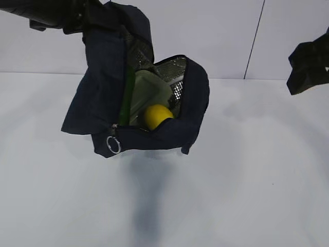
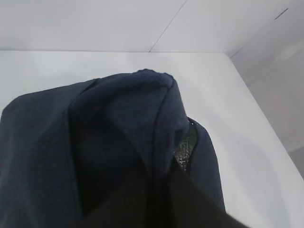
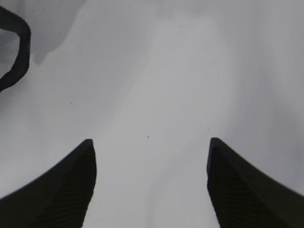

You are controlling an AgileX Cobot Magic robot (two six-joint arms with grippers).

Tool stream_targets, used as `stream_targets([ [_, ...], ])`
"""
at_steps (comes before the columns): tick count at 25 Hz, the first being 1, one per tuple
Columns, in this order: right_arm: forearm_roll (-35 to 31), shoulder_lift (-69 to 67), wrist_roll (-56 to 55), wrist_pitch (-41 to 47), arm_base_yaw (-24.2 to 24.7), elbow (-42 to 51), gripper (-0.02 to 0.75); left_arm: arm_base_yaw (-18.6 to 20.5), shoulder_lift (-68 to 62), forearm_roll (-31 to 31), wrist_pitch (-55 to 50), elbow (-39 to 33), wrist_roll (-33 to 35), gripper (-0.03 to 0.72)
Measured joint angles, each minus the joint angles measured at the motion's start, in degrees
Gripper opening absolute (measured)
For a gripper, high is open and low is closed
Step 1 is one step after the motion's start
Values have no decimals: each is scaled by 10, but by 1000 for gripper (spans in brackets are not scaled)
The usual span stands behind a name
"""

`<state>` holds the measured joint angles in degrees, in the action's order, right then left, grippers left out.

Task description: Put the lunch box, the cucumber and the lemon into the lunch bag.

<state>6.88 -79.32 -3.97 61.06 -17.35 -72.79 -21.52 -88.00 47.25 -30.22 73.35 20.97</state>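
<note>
The dark navy soft fabric lunch bag (image 1: 97, 98) is hanging above the white table (image 1: 247, 180), mouth gaping. Inside are lying the small yellow lemon (image 1: 157, 116), the sage-lidded clear lunch box (image 1: 150, 91) and, apparently, the dark green cucumber (image 1: 125, 100). The left gripper (image 1: 77, 18) is pinching the bag's fabric; the right gripper (image 3: 151, 183) is hovering spread, empty.

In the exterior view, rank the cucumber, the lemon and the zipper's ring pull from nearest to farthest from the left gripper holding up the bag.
1. Cucumber: upright along the lunch bag's left inner side, closest below the left gripper.
2. Lemon: lower, middle of the opening.
3. Ring pull: bottom front edge, farthest.
</note>
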Motion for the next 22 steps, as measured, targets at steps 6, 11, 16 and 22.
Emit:
stream_targets([
  [6, -7, 49, 0, -66, 0, 78, 547, -57, 3, 10, 118, -26, 3, 8],
  [11, -36, 77, 0, -128, 0, 123, 547, -68, 4, 71, 181, -75, 4, 8],
  [16, -50, 80, 0, -143, 0, 160, 547, -81, 4, 108, 189, -90, 5, 8],
  [22, -55, 80, 0, -157, 0, 188, 547, -108, -6, 128, 189, -90, 5, 8],
])
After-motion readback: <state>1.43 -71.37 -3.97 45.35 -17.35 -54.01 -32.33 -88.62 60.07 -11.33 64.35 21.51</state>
